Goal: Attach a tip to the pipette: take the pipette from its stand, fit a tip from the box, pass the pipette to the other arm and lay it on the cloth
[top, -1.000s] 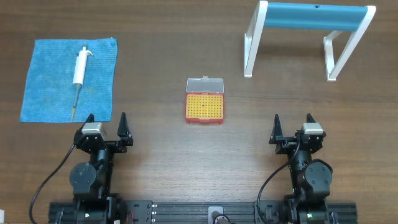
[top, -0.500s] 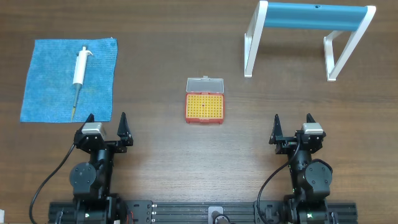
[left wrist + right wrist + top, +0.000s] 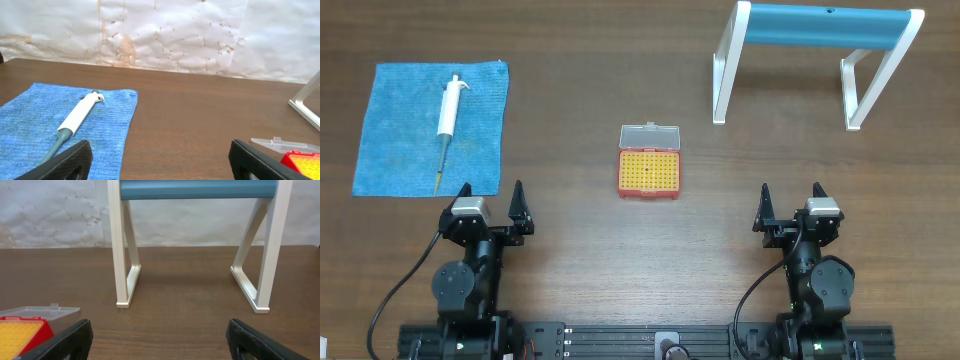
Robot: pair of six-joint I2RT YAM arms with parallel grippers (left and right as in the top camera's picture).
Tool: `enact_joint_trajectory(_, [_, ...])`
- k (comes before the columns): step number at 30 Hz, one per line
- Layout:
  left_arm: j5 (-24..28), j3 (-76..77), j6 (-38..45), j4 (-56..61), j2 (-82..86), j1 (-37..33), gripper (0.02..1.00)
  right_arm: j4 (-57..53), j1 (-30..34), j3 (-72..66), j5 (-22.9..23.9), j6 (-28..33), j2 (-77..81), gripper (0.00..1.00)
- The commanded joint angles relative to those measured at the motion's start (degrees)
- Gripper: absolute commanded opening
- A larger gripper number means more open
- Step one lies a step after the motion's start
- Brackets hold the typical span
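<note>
Nothing has moved since the earlier frames: pipette [image 3: 448,108], tip apparently fitted, lies on the cloth [image 3: 390,150] at the tabletop's [image 3: 570,80] far-left corner. Left gripper [image 3: 490,188] and right gripper [image 3: 790,188] sit empty, jaws spread, at the near edge. Task looks done, so holding off is best; tip box [image 3: 649,172] mid-table and stand [image 3: 820,25] at the far-right corner obstruct nothing.

The table [image 3: 580,250] is dark wood-grain, smooth with a faint satin sheen. The blue cloth [image 3: 390,150] looks soft, ribbed and matt. The pipette [image 3: 448,108] has a smooth white plastic body. The tip box [image 3: 648,195] is red plastic, its lid [image 3: 649,136] clear and glossy. The stand [image 3: 820,25] has a matt blue bar on smooth white legs [image 3: 723,80]. The wall [image 3: 175,35] looks like stained, wrinkled paper.
</note>
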State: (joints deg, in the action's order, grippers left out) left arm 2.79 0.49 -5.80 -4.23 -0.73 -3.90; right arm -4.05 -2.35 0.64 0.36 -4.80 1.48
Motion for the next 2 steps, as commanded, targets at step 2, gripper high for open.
enact_joint_trajectory(2, [-0.7,-0.2,0.7,-0.3,0.4,0.2,0.882,0.0,0.2,-0.4,0.3,0.8,-0.5,0.866])
